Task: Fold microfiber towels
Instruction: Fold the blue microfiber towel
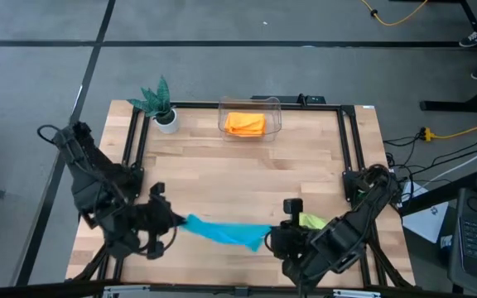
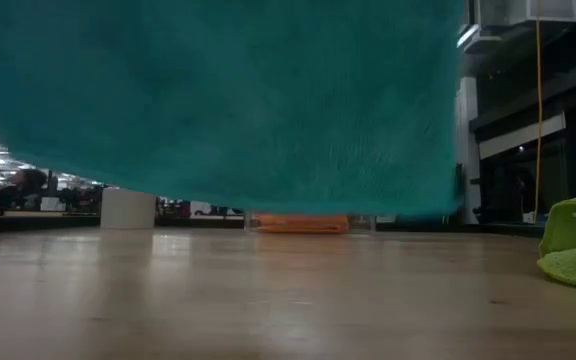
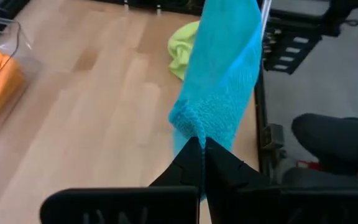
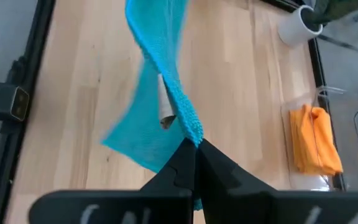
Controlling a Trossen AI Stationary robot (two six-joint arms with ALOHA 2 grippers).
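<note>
I saw the table [image 1: 247,178], then the teal towel [image 1: 226,231] stretched above its near edge between my left gripper [image 1: 180,220] and right gripper [image 1: 269,237], both clenched on it; lime towel [image 1: 312,221] lay beside the right gripper.

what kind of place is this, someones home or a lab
Most likely a robotics lab or workshop, not a home. The wooden table sits inside a black metal frame on a bare grey floor, loose cables trail beside it, and the low view shows a large dim hall with ceiling lights behind.
</note>
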